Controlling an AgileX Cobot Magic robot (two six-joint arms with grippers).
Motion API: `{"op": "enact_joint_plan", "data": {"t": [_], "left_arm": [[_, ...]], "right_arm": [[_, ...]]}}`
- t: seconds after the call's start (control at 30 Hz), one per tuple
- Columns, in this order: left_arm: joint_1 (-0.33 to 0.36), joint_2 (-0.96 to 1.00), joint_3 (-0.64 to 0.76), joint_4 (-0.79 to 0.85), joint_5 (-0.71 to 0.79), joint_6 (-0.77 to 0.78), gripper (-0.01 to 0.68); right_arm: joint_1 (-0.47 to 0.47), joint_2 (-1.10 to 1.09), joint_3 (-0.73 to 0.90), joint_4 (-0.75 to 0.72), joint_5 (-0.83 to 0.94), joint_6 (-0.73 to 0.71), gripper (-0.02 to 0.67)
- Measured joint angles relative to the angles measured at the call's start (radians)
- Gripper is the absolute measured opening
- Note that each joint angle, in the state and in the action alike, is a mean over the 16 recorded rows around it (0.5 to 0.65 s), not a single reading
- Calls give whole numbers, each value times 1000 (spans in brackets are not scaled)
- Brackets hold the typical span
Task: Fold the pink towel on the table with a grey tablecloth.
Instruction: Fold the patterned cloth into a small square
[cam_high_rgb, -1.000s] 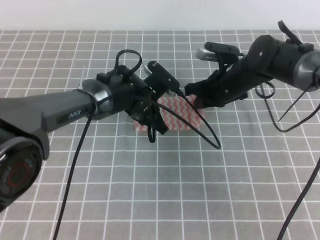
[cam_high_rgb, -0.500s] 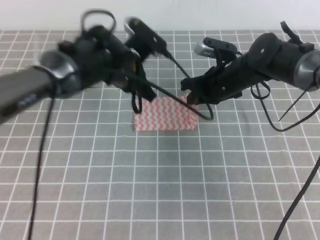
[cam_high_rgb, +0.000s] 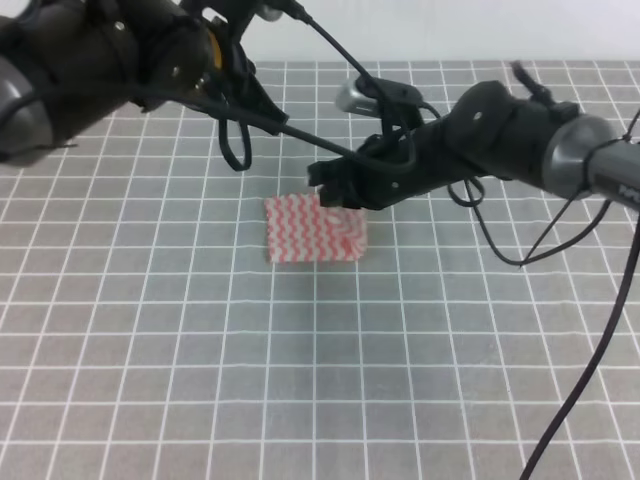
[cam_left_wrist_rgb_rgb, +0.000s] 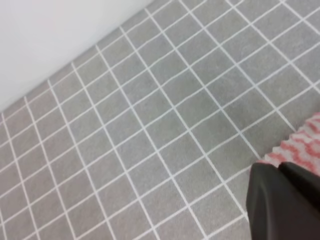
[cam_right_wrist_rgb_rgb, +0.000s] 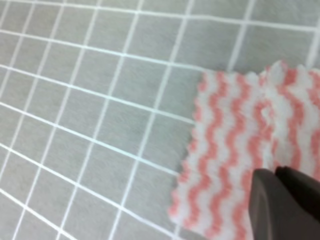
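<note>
The pink towel (cam_high_rgb: 305, 228) lies on the table with a grey tablecloth (cam_high_rgb: 320, 380), near the middle. Its right part is doubled over toward the left. My right gripper (cam_high_rgb: 328, 192) hangs low over the towel's upper right corner. In the right wrist view the right gripper (cam_right_wrist_rgb_rgb: 276, 175) looks shut, with the zigzag cloth (cam_right_wrist_rgb_rgb: 230, 150) right under its tips. My left arm (cam_high_rgb: 130, 50) is raised at the back left. In the left wrist view the left gripper (cam_left_wrist_rgb_rgb: 280, 172) looks shut and holds nothing, and a corner of the towel (cam_left_wrist_rgb_rgb: 302, 147) shows beside it.
The white wall (cam_left_wrist_rgb_rgb: 45, 30) runs along the table's far edge. Black cables (cam_high_rgb: 590, 380) hang from the right arm down the right side, and a cable (cam_high_rgb: 300, 135) from the left arm crosses just above the towel.
The left arm has let go and risen to the back left. The right gripper has moved left with the towel's right edge, so the towel now looks narrower.
</note>
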Motion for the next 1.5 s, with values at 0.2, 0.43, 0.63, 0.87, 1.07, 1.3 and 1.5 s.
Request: {"op": "enact_joint_plan", "data": {"t": [0.2,0.43,0.63,0.87,1.07,1.3,1.5], "left_arm": [[0,-24,0,-3,37,-13,0],[0,-31,0,-4,72,-21,0],[0,-30,0,-4,88,-21,0],[0,-29,0,-5,94,-20,0],[0,-27,0,-6,95,-19,0],[0,-26,0,-7,92,-18,0],[0,-27,0,-26,87,-18,0]], "right_arm": [[32,18,-1,35,-50,3,-2],[49,59,-2,110,-75,-5,-2],[64,99,-16,180,-82,-35,-2],[83,137,-49,226,-88,-68,-1],[93,155,-75,238,-85,-85,2],[95,160,-85,247,-63,-107,13],[97,168,-88,261,-42,-124,17]]}}
